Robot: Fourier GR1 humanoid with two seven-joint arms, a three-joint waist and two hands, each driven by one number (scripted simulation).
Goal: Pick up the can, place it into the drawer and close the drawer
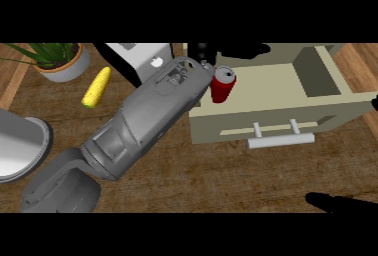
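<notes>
A red can (pixel 223 86) stands upright inside the open beige drawer (pixel 325 80), against its left wall. My left forearm crosses the view from the lower left, and my left hand (pixel 244 50) is just beyond the can's top. Its black fingers are spread and not curled round the can. The wrist hides the can's left side. The drawer front carries a pale bar handle (pixel 280 140) facing me. My right hand (pixel 339 202) shows only as a black thumb at the lower right and a fingertip at the right edge, by the drawer's front corner.
A yellow corn cob (pixel 97 87) lies on the wooden counter at the left, near a potted plant (pixel 59 60). A grey round vessel (pixel 18 145) sits at the left edge. A white and black appliance (pixel 144 57) stands behind my left forearm.
</notes>
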